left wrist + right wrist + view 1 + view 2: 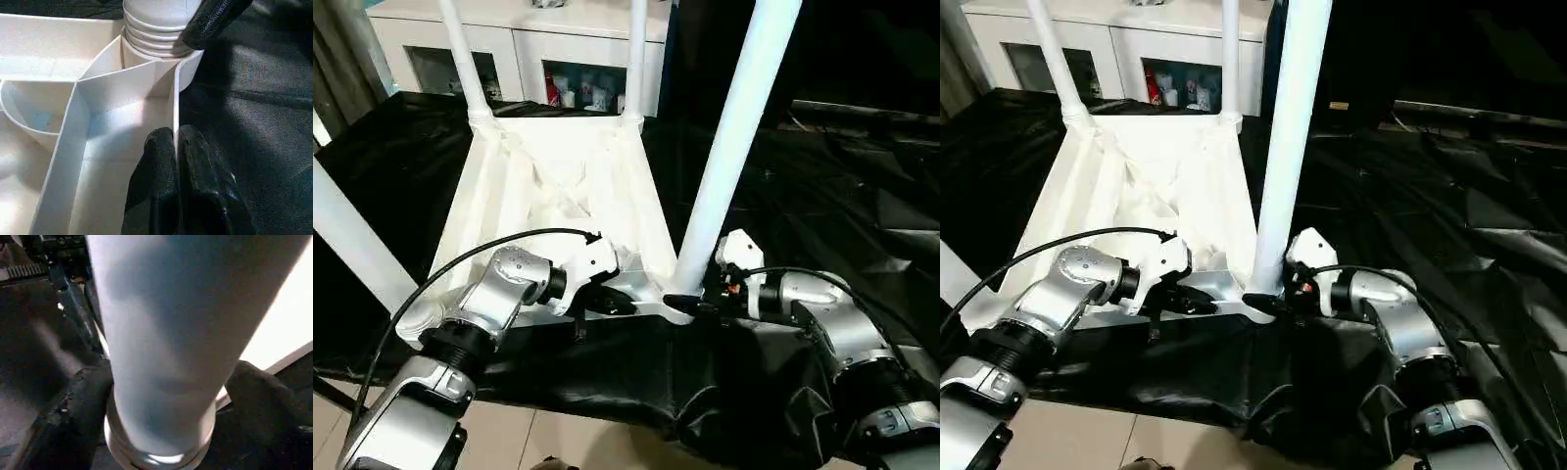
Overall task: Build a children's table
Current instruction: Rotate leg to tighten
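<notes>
The white tabletop [509, 206] lies upside down on the black-draped work table, ribbed underside up. Two legs stand in its far corners [465, 59] [634, 59], and another leg [347, 240] rises at the near left. The near-right leg [734, 127] stands upright with its threaded base [151, 34] in the near-right corner socket. My left gripper [175, 134] is shut on the tabletop's near rim wall, just left of that socket. My right gripper [166, 391] closes on the base of the near-right leg, a black finger [80, 411] pressed to each side.
Black cloth [822, 186] covers the work table and bunches up under my right forearm [842, 333]. A white cabinet [529, 44] with glass doors stands behind the table. The table's near edge and tiled floor [558, 441] lie just below my arms.
</notes>
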Robot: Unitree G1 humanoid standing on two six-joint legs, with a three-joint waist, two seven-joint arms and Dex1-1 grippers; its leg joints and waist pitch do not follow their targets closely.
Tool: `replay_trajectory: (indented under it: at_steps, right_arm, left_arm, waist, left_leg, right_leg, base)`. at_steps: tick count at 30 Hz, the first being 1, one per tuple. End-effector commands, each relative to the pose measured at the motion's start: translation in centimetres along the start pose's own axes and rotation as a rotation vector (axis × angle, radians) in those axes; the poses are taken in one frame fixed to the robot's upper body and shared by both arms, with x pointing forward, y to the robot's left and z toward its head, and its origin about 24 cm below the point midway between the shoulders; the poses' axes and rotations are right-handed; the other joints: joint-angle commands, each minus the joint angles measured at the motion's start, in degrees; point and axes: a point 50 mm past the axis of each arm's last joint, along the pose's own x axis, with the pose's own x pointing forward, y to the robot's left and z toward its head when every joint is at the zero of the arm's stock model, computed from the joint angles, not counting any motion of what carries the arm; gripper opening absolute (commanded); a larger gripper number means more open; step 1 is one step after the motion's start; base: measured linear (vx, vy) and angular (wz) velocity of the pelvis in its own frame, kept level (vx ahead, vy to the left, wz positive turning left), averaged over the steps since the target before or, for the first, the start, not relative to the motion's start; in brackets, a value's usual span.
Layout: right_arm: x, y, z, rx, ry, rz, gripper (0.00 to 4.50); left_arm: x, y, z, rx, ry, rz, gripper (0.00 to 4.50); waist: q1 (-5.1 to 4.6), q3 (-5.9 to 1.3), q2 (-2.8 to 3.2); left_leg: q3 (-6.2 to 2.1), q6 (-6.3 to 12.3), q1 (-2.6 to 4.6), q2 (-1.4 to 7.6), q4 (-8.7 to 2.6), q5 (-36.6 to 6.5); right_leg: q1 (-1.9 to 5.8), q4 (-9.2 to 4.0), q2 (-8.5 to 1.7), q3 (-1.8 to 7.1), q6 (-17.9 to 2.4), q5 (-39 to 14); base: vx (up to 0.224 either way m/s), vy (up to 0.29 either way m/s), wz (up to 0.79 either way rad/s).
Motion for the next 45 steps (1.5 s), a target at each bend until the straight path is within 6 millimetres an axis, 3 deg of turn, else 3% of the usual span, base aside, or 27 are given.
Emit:
replay_trajectory:
  at_steps: [1, 7, 16, 21, 25, 28, 30, 32, 33, 35, 36, 37, 41, 43, 45]
  right_arm:
    - [-0.1, -0.3, 0.3, -0.014, 0.002, 0.000, 3.40]
    - [0.1, 0.0, 0.1, -0.008, 0.003, 0.013, 2.89]
    - [0.4, 0.1, -0.5, 0.040, -0.018, -0.017, 2.69]
    - [1.0, 0.3, -1.8, 0.086, 0.018, -0.115, 2.68]
    - [2.5, -0.2, -3.3, 0.202, 0.054, -0.409, 2.67]
    - [3.6, -0.3, -3.2, 0.272, 0.046, -0.536, 2.67]
    - [4.5, 0.0, -2.9, 0.294, 0.036, -0.552, 2.67]
    - [5.7, 0.7, -2.2, 0.274, 0.007, -0.513, 2.67]
    - [5.9, 0.9, -1.9, 0.277, -0.014, -0.497, 3.02]
    - [6.0, 1.0, -1.3, 0.285, -0.057, -0.470, 3.37]
    - [6.0, 1.0, -1.3, 0.286, -0.062, -0.467, 3.40]
    - [5.6, 0.9, -0.6, 0.266, -0.102, -0.431, 3.59]
    - [4.2, 1.0, 0.0, 0.198, -0.121, -0.329, 3.72]
    - [2.6, 1.2, -0.1, 0.139, -0.114, -0.242, 3.72]
    - [1.3, 1.3, -0.1, 0.082, -0.106, -0.179, 3.72]
  left_arm:
    - [0.2, -0.4, -1.1, -0.028, 0.038, -0.010, 0.00]
    - [0.0, -0.4, -1.2, -0.029, 0.034, -0.002, 0.00]
    - [-0.4, -0.1, -1.3, -0.040, 0.011, 0.049, 0.00]
    - [0.1, 0.5, -0.8, -0.056, -0.015, 0.135, 0.00]
    - [2.0, 2.0, 0.4, -0.084, -0.011, 0.317, 0.00]
    - [3.3, 2.5, 1.7, -0.087, -0.024, 0.388, 0.00]
    - [4.0, 2.5, 2.4, -0.076, -0.033, 0.403, 0.00]
    - [4.7, 2.3, 3.2, -0.048, -0.042, 0.392, 0.00]
    - [4.8, 2.2, 3.3, -0.040, -0.045, 0.380, 0.00]
    - [4.9, 2.1, 3.4, -0.013, -0.045, 0.354, 0.00]
    - [4.9, 2.1, 3.5, -0.009, -0.045, 0.351, 0.00]
    - [4.5, 1.8, 3.5, 0.031, -0.061, 0.298, 0.00]
    - [3.8, 1.2, 3.4, 0.065, -0.093, 0.205, 0.00]
    - [3.3, 0.7, 2.8, 0.071, -0.084, 0.142, 0.00]
    - [2.7, 0.3, 2.2, 0.074, -0.060, 0.096, 0.00]
  waist:
    - [-0.09, -3.19, -0.27]
    - [-0.08, -3.12, -0.37]
    - [-0.11, -3.01, -0.27]
    - [-0.48, -2.88, -0.31]
    - [-1.05, -2.75, -0.27]
    - [-1.34, -2.75, -0.22]
    - [-1.28, -2.76, -0.42]
    - [-1.19, -2.74, 0.16]
    - [-1.26, -2.80, -0.04]
    - [-1.21, -2.83, 0.61]
    - [-1.31, -2.82, 0.23]
    - [-1.14, -2.88, 0.42]
    - [-0.86, -3.05, -0.02]
    - [-0.30, -3.15, -0.47]
    - [0.30, -3.27, -0.27]
  left_leg:
    - [-2.34, 0.00, 1.74, 4.69, -4.96, -16.31]
    - [-2.36, 0.08, 1.70, 4.74, -5.02, -16.20]
    - [-2.42, -0.26, 1.61, 4.68, -5.15, -16.92]
    - [-2.67, -1.56, 1.67, 4.62, -5.35, -18.97]
    - [-2.79, -2.76, 1.87, 4.38, -5.35, -20.82]
    - [-2.94, -3.44, 2.27, 4.35, -5.33, -22.83]
    - [-3.00, -3.06, 2.09, 4.34, -5.40, -22.79]
    - [-3.02, -2.91, 2.12, 4.35, -5.42, -23.10]
    - [-3.02, -2.84, 1.93, 4.44, -5.60, -22.84]
    - [-2.98, -2.93, 1.99, 4.42, -5.67, -23.13]
    - [-2.90, -2.73, 1.94, 4.40, -5.69, -23.45]
    - [-2.93, -2.40, 1.78, 4.37, -5.73, -22.95]
    - [-2.82, -0.74, 1.28, 4.41, -5.61, -19.56]
    - [-2.58, 1.20, 0.90, 4.61, -5.42, -15.45]
    - [-2.41, 2.36, 0.97, 4.76, -5.16, -13.16]
  right_leg:
    - [1.08, -4.58, -5.11, 3.00, -14.12, -13.43]
    - [1.03, -4.67, -5.16, 3.02, -13.85, -14.21]
    - [0.93, -4.84, -5.22, 3.07, -13.35, -15.89]
    - [0.76, -5.17, -5.26, 3.00, -12.26, -19.40]
    - [0.25, -5.76, -5.30, 3.09, -10.93, -23.26]
    - [-0.20, -6.17, -5.25, 3.08, -10.00, -25.55]
    - [-0.04, -6.33, -5.29, 3.00, -9.38, -25.75]
    - [-0.19, -6.38, -5.37, 3.10, -9.31, -24.87]
    - [-0.02, -6.28, -5.24, 3.05, -9.30, -23.46]
    - [-0.03, -6.10, -5.12, 3.07, -9.80, -21.19]
    - [0.05, -6.15, -5.08, 3.09, -9.90, -20.70]
    - [0.27, -6.12, -5.17, 3.10, -10.01, -20.02]
    - [0.90, -5.75, -5.36, 3.09, -10.78, -17.16]
    - [1.24, -5.20, -5.38, 3.09, -11.85, -12.87]
    - [1.30, -4.73, -5.42, 3.04, -12.91, -9.34]
  base:
    - [0.000, 0.000, 0.00]
    - [0.000, 0.000, 0.00]
    - [0.000, 0.000, 0.00]
    - [0.000, 0.000, 0.00]
    - [0.000, 0.000, 0.00]
    - [0.000, 0.000, 0.00]
    - [0.000, 0.000, 0.00]
    - [0.000, 0.000, 0.00]
    - [0.000, 0.000, 0.00]
    - [0.000, 0.000, 0.00]
    - [0.000, 0.000, 0.00]
    - [0.000, 0.000, 0.00]
    - [0.000, 0.000, 0.00]
    - [0.000, 0.000, 0.00]
    - [0.000, 0.000, 0.00]
